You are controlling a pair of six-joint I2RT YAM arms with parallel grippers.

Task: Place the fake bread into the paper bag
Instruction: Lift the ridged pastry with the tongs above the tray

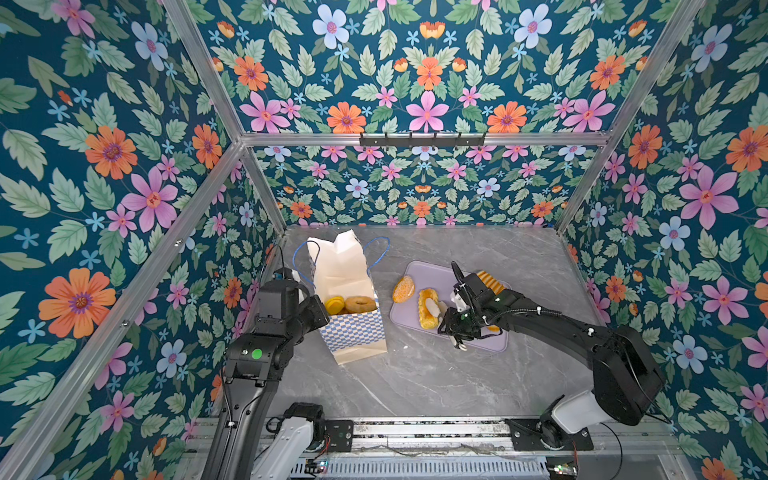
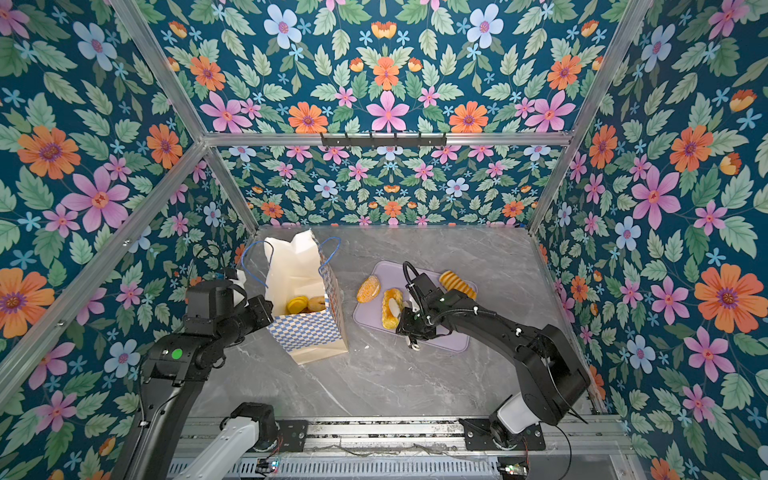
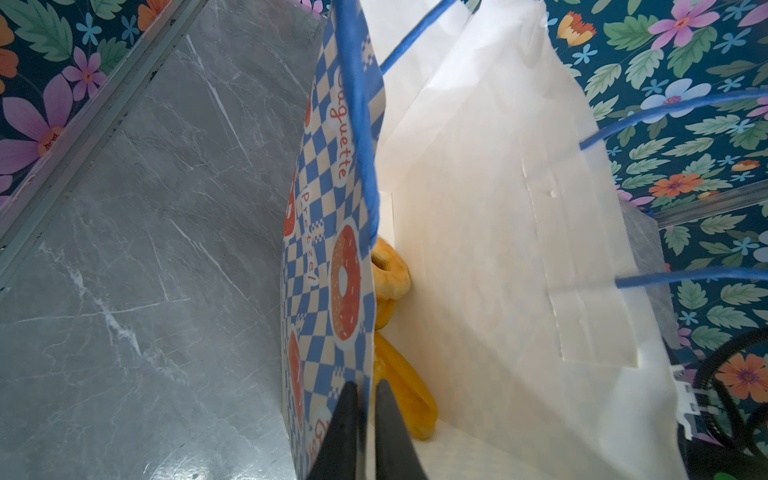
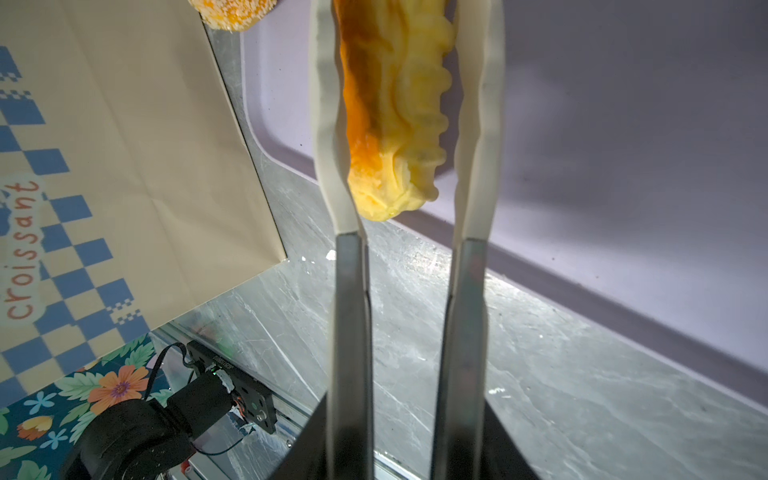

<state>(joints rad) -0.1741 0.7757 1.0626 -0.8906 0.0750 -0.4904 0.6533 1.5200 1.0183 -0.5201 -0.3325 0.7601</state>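
One tall cream-white paper bag [image 1: 353, 332] with blue checks stands at 9 o'clock of the flat lilac tray [image 1: 490, 341], its 9 o'clock rim pinched in the closed left gripper [image 3: 368, 388]. On the tray, the glossy yellow ridged loaf [image 1: 428, 318] lies 12-to-6 inside the right gripper [image 1: 437, 307], whose arm reaches in from 4 o'clock. Its white fingers [image 4: 328, 124] flank the loaf lengthwise, but a firm clamp cannot be told.

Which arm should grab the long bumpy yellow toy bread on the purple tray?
The right one: the right gripper straddles the ridged yellow toy loaf, while the left gripper is pinching the edge of the checkered paper bag.
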